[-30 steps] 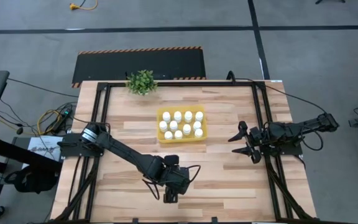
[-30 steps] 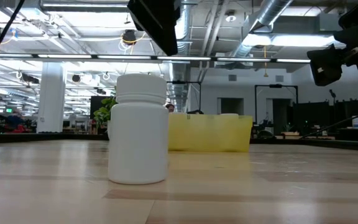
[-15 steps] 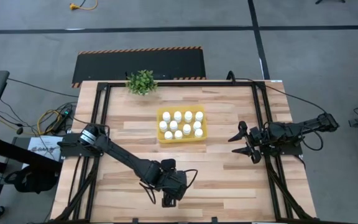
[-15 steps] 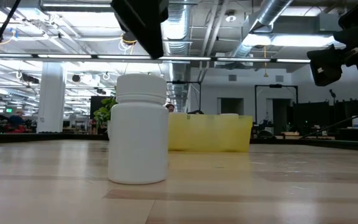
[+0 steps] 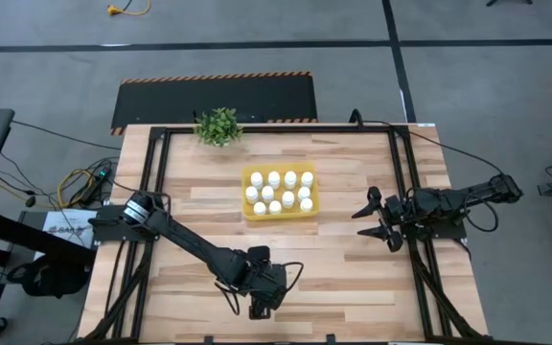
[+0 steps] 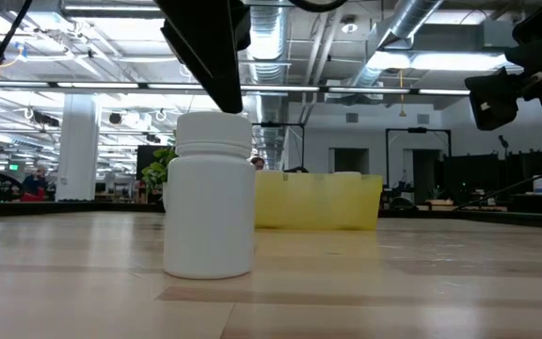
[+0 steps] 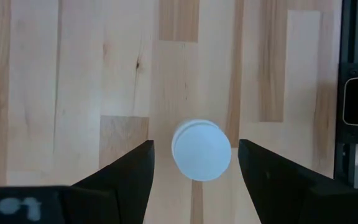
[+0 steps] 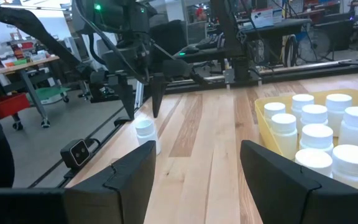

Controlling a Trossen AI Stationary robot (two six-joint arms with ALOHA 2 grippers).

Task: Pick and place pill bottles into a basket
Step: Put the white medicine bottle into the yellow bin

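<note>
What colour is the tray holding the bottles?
Bright yellow. The basket shows best in the high view.

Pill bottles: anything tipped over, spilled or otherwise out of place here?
Nothing stands out. One pill bottle stands upright alone on the table, outside the yellow tray, with the open left gripper above it. The bottles in the tray stand upright. The open right gripper waits at the table's right side.

A light wooden table (image 5: 343,259) sits inside a black metal frame (image 5: 399,182). A small green leafy plant (image 5: 218,126) stands at the table's far edge. Beyond that edge, a black mat with striped borders (image 5: 214,99) lies on the grey floor.
</note>
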